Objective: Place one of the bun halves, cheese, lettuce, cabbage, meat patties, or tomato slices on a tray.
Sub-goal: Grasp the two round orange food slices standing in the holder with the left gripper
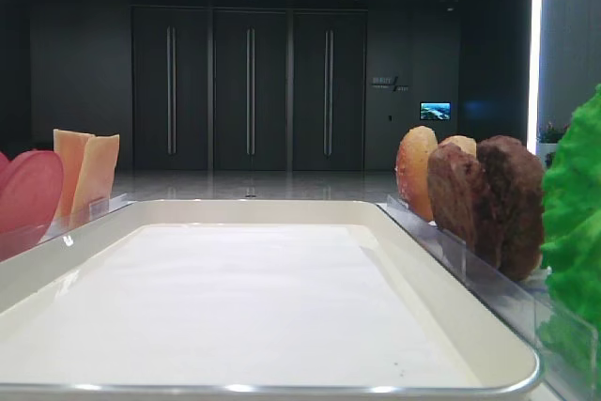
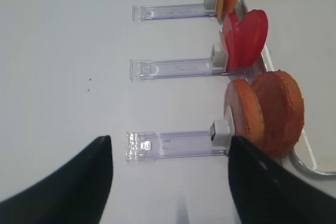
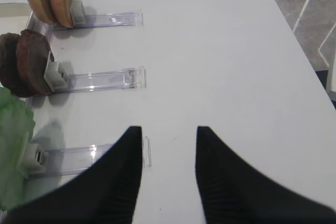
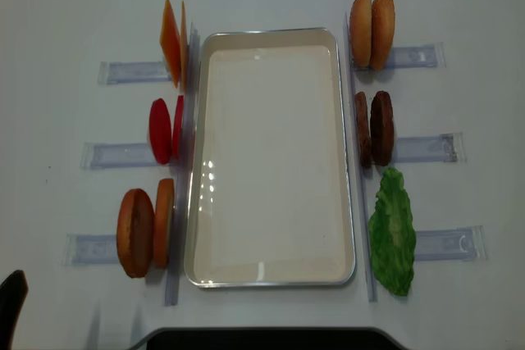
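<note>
The cream tray (image 4: 197, 161) lies mid-table, showing only its white lining. To its left stand cheese (image 4: 171, 41), tomato slices (image 4: 164, 130) and two bun halves (image 4: 143, 231). To its right stand two more bun halves (image 4: 371, 30), meat patties (image 4: 373, 129) and lettuce (image 4: 392, 231). Cabbage is out of view. My left gripper (image 2: 169, 139) hovers open over the table, its right finger close beside the near bun halves (image 2: 268, 114). My right gripper (image 3: 169, 129) is open above bare table, right of the lettuce (image 3: 13, 145). Neither gripper holds anything.
Each food pair sits in a clear plastic rack (image 4: 127, 71) reaching outward from the tray. The table's right edge meets grey floor tiles (image 3: 304, 3). A dark robot base (image 4: 262, 338) lies at the table's near edge.
</note>
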